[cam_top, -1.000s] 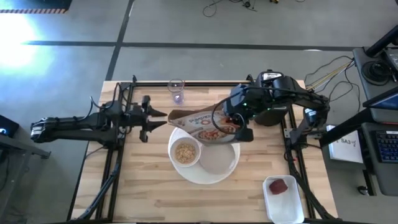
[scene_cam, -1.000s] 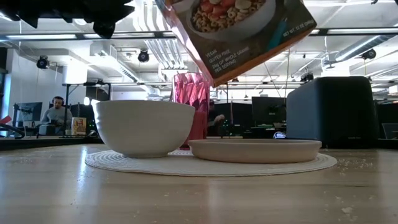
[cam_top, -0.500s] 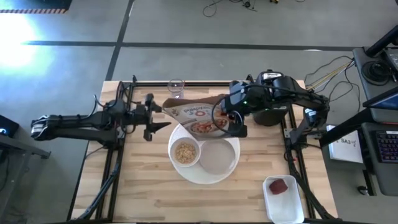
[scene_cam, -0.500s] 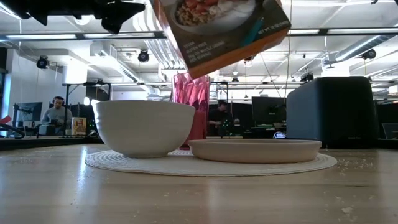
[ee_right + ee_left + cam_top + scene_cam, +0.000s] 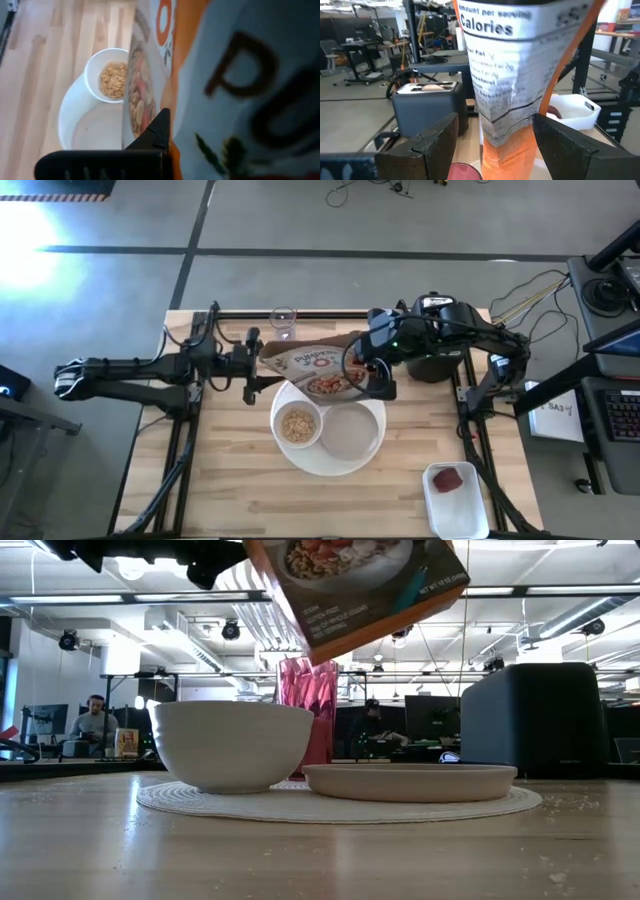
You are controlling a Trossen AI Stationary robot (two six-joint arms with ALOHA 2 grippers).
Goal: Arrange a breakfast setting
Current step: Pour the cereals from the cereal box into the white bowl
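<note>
An orange-and-white cereal box point(image 5: 315, 366) hangs in the air over the far part of the round white placemat point(image 5: 330, 465). My right gripper point(image 5: 376, 370) is shut on it. My left gripper point(image 5: 256, 366) is open. Its two fingers point(image 5: 435, 145) stand on either side of the box's narrow nutrition panel point(image 5: 510, 85), and I see no touch. A white bowl point(image 5: 298, 425) with cereal and a grey plate point(image 5: 350, 432) rest on the placemat. The pink tumbler point(image 5: 283, 323) stands at the far edge. The bagel shows in the toaster's slot, and the spoon is out of view. My right gripper pinches the cereal box between its two fingers near the end toward the table's right point(image 5: 362, 368). One dark finger point(image 5: 150, 140) lies against the box's printed front. The box is lifted clear, lying nearly level, with its other end pointing toward my left gripper.
The black toaster point(image 5: 440, 365) stands at the far right under my right arm and also shows in the low view point(image 5: 535, 720). A white tub point(image 5: 457, 515) at the near right holds a small red fruit point(image 5: 450, 479). Bare wood lies along the near and left sides.
My right gripper has raised the cereal box and carried it a little toward the far edge, away from the bowl. The box has tipped back toward level. My left gripper has gone toward the table's right, and its open fingers now stand around the box's left end.
</note>
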